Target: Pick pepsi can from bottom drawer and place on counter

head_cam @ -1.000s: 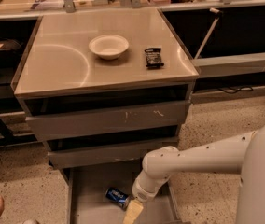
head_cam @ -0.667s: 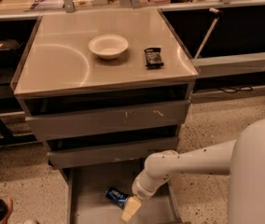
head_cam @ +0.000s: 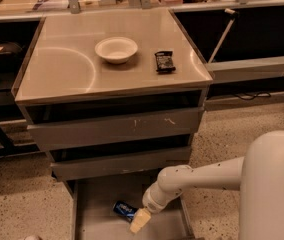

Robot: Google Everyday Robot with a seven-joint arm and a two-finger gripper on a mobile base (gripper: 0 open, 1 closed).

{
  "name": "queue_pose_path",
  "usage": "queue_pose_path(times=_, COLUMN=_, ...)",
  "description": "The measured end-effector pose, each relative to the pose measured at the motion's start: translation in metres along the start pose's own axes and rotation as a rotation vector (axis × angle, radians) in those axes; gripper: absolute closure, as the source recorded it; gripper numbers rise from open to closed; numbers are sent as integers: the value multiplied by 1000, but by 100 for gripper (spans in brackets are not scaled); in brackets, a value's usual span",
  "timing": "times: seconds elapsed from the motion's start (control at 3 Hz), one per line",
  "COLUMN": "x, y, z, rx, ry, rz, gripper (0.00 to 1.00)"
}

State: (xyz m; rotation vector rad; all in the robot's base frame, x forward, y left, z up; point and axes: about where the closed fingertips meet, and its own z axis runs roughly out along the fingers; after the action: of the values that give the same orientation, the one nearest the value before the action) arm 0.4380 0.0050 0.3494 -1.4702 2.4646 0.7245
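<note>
Early stage. Small blue metal pepsi can (head_cam: pixel 123 209) lies on its side in the open, wide grey metal bottom drawer (head_cam: pixel 97 221). Cream pincer (head_cam: pixel 138 221) sits low, just beside the can; whether it grips, cannot tell. Lift and placing not yet done. Glossy beige-grey square desk (head_cam: pixel 62 69) carries a white bowl (head_cam: pixel 116 49) and a black snack packet (head_cam: pixel 164 61). Speckled stone floor (head_cam: pixel 22 204) around.

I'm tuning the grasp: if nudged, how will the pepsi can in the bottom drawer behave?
The pepsi can lies on its side on the flat floor of the bottom drawer, so a nudge would probably roll it. Its smooth metal may slip. The gripper hangs close beside it.
</note>
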Motion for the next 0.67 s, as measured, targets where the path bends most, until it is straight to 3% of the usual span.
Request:
queue_pose_path(times=0.33, x=-8, y=-11, z=25, rx=18, ry=-26, rz=-1, gripper=0)
queue_pose_path(times=0.67, x=-15, y=-48, z=74, rx=74, ry=-94, rz=43, gripper=0)
